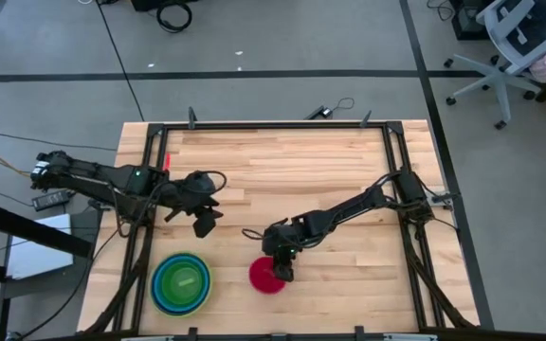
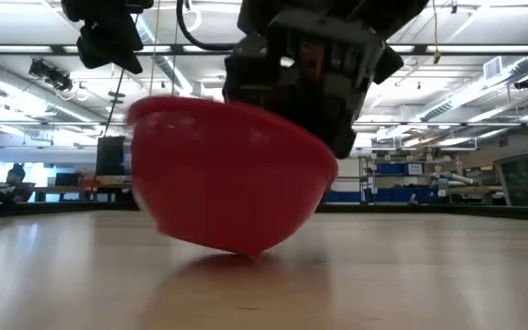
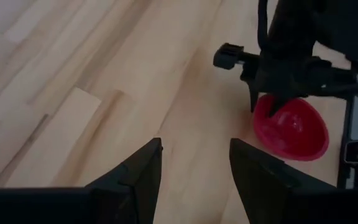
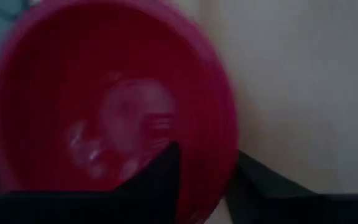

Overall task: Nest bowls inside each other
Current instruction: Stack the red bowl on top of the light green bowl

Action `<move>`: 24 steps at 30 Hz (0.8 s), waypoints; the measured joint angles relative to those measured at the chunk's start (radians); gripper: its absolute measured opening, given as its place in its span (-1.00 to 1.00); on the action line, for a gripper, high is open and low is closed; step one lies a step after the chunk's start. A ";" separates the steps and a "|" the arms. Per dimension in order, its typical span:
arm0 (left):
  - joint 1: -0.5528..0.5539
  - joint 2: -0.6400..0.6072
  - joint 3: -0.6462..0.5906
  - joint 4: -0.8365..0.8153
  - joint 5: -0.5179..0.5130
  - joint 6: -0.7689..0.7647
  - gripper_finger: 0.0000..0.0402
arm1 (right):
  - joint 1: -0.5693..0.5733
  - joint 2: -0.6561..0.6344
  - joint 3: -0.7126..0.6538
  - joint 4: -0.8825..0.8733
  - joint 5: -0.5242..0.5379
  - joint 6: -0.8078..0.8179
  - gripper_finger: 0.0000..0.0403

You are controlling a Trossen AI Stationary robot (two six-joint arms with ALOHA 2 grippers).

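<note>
The small pink-red bowl [image 1: 265, 277] sits near the table's front edge, about midway across. In the low view the pink-red bowl [image 2: 232, 170] is tilted, its round underside [image 2: 246, 247] on the wood and the rim lower on the gripper's side. My right gripper [image 1: 281, 262] is closing on its rim. A nested stack of lime-green and blue bowls [image 1: 181, 282] stands at the front left. My left gripper [image 1: 204, 216] hangs open above bare wood, behind that stack, holding nothing. My right gripper [image 4: 207, 165] has the bowl's rim [image 4: 229, 168] between its fingers, one finger [image 4: 160, 183] inside the bowl and the other [image 4: 263, 186] outside the wall. It comes slanting down from the table's far right. The bowl stays tilted with its underside on the table.
Black frame rails run along the table's left edge [image 1: 145, 189] and right edge [image 1: 406, 189]. Bare wood lies between the stack and the pink-red bowl [image 1: 230, 279]. The far half of the table [image 1: 282, 161] is bare wood too.
</note>
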 joint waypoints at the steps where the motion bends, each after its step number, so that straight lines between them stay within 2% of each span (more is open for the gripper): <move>1: 0.007 0.000 0.000 0.001 0.000 0.006 -0.06 | -0.001 -0.007 0.000 -0.010 0.023 0.014 -0.50; 3: 0.021 0.000 0.000 -0.001 0.000 0.007 -0.07 | -0.010 -0.028 0.000 -0.014 0.062 0.044 -0.78; 5: 0.039 0.000 0.000 0.002 0.000 0.008 -0.08 | -0.020 -0.059 0.000 -0.011 0.128 0.068 -0.91; 9: 0.080 0.000 0.000 0.012 0.000 0.024 -0.09 | -0.045 -0.124 0.000 -0.014 0.366 0.141 -0.86; 13: 0.120 0.009 0.000 0.046 0.000 0.071 -0.09 | -0.075 -0.191 0.000 -0.009 0.640 0.186 -0.91; 16: 0.150 0.021 0.000 0.101 -0.001 0.129 -0.09 | -0.102 -0.224 0.000 -0.003 0.779 0.191 -0.91; 19: 0.183 0.035 -0.002 0.134 -0.034 0.180 -0.09 | -0.131 -0.245 0.000 0.006 0.856 0.190 -0.91; 22: 0.222 0.062 0.003 0.195 -0.120 0.189 -0.09 | -0.163 -0.254 0.000 0.020 0.880 0.168 -0.89; 24: 0.251 0.087 -0.002 0.200 -0.131 0.195 -0.09 | -0.186 -0.256 0.000 0.032 0.885 0.167 -0.89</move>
